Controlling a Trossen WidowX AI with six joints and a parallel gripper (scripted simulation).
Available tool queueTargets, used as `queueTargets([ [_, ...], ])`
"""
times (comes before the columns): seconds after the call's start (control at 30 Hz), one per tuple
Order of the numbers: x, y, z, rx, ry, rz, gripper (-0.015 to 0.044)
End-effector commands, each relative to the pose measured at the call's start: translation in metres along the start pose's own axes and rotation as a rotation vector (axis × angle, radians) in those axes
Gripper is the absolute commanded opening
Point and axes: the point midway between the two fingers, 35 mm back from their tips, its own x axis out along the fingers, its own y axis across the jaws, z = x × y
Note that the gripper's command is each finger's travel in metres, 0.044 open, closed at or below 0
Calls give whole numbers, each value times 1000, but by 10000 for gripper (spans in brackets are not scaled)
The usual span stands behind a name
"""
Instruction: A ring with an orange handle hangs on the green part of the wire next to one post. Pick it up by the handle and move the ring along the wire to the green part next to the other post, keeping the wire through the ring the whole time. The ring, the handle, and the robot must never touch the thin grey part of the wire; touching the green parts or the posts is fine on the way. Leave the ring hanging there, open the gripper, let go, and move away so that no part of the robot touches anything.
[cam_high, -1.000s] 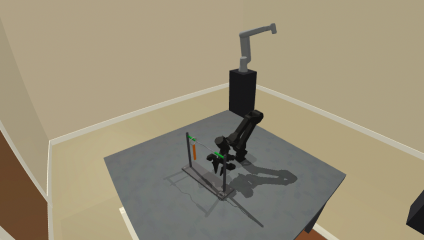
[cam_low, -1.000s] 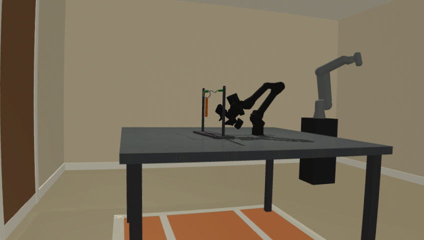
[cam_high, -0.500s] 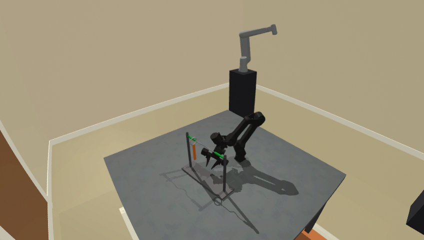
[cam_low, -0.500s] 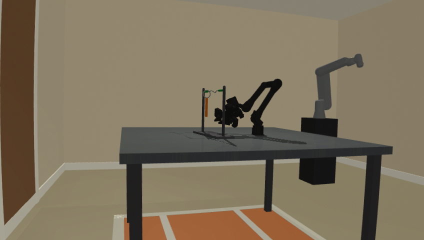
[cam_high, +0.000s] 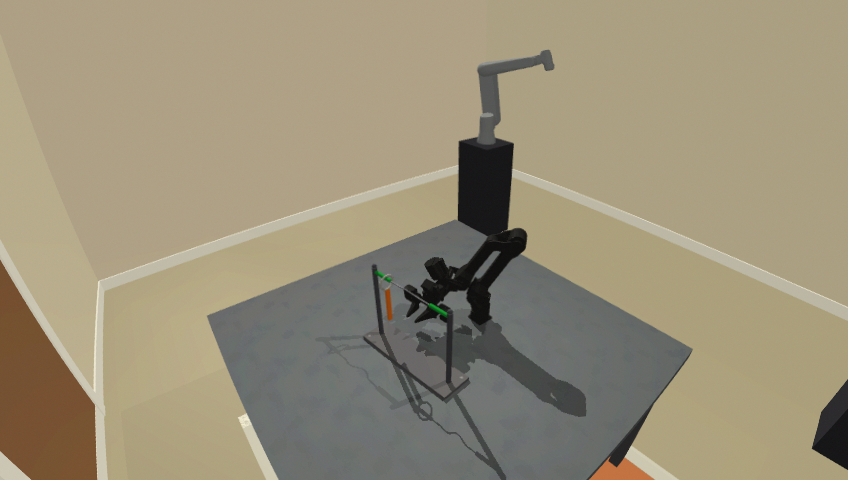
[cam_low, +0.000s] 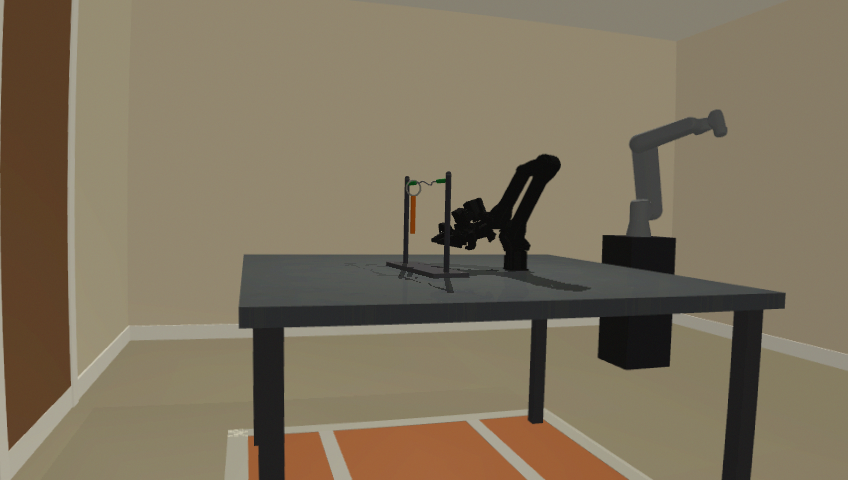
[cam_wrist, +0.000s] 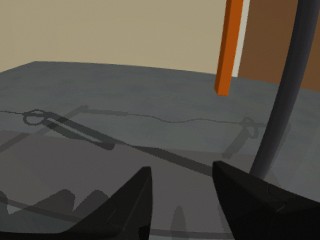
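The ring (cam_high: 391, 277) (cam_low: 420, 190) hangs around the green wire part beside the left post (cam_high: 379, 309) (cam_low: 405, 226). Its orange handle (cam_high: 389, 304) (cam_low: 412, 215) (cam_wrist: 229, 50) hangs straight down. The other green part (cam_high: 438, 309) (cam_low: 440, 180) is by the right post (cam_high: 449, 350) (cam_low: 447, 237), with the thin grey wire (cam_high: 410, 292) between. My gripper (cam_high: 412, 318) (cam_low: 433, 239) (cam_wrist: 182, 171) is partly open and empty, on the robot's side of the stand, low and pointing across it. In the wrist view the handle is ahead, above and to the right of the fingertips.
The stand's flat base (cam_high: 416, 368) (cam_wrist: 30, 160) lies below the wire on the grey table (cam_high: 285, 356) (cam_low: 333, 291). In the wrist view a dark post (cam_wrist: 285, 100) rises just beyond the right finger. A grey arm (cam_high: 489, 95) stands on a black pedestal behind the table.
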Motion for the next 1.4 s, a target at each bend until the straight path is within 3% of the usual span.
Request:
queueTargets([
  [0.0, -14, -10, -6, 89, -19, -54, 160],
  [0.33, -29, -19, -10, 174, -50, -110, 160],
  [0.8, 9, -30, 42, 127, -120, -93, 160],
  [1.37, 25, -34, 46, 126, -121, -93, 160],
])
